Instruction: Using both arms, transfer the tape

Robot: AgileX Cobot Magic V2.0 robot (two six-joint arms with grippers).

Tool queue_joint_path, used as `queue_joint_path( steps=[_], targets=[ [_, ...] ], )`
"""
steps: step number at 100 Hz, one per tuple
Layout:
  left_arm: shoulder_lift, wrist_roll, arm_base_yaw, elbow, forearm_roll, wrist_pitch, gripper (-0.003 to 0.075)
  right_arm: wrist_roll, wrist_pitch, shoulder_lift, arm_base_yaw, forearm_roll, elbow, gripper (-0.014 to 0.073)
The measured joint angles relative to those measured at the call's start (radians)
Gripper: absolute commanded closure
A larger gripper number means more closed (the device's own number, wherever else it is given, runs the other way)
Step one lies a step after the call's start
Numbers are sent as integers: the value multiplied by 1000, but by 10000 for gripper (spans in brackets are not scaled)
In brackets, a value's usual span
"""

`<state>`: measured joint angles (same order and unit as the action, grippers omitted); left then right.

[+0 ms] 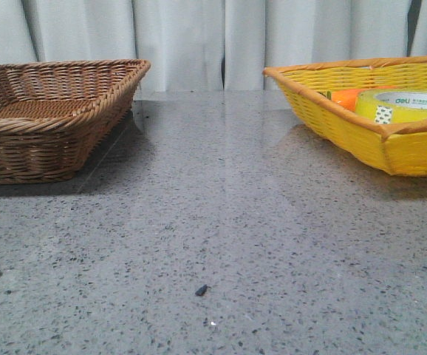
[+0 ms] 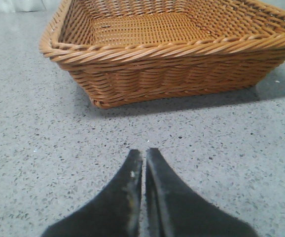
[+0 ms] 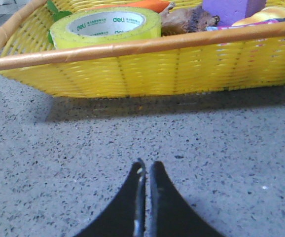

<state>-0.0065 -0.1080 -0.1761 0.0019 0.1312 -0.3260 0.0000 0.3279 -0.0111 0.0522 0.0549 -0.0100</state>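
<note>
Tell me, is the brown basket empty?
Apparently empty: the left wrist view shows only bare weave inside the brown basket, though its near corner is hidden.

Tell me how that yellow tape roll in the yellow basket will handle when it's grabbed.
The tape lies flat on its side, so it probably won't roll until tipped on edge. Its glossy surface may be slippery. The wide wound roll looks stiff, unlikely to crush. The yellow basket rim may hinder a sideways approach.

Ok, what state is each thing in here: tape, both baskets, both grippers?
tape: lying flat in the yellow basket, ungripped
yellow basket: holds tape and other items
brown basket: empty
left gripper: shut, holding nothing
right gripper: shut, holding nothing
</note>
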Motion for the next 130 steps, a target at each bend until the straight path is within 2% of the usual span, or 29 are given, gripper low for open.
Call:
queue_joint_path(
  steps=[25, 32, 49, 59, 72, 87, 130],
  targets=[
    [0, 0, 0, 0, 40, 6, 741, 0, -83, 0, 0, 0, 0, 668],
    [0, 0, 0, 0, 144, 29, 741, 0, -126, 0, 0, 0, 0, 668],
    [0, 1, 0, 0, 552, 104, 741, 0, -270, 0, 0, 34, 0, 668],
    [0, 2, 0, 0, 652, 138, 741, 0, -342, 0, 0, 89, 0, 668],
    [0, 2, 0, 0, 693, 154, 741, 0, -345, 0, 0, 112, 0, 668],
    [0, 2, 2, 0, 701, 161, 741, 0, -286, 0, 0, 120, 0, 668],
    [0, 2, 2, 0, 716, 177, 741, 0, -287, 0, 0, 177, 0, 668]
  ],
)
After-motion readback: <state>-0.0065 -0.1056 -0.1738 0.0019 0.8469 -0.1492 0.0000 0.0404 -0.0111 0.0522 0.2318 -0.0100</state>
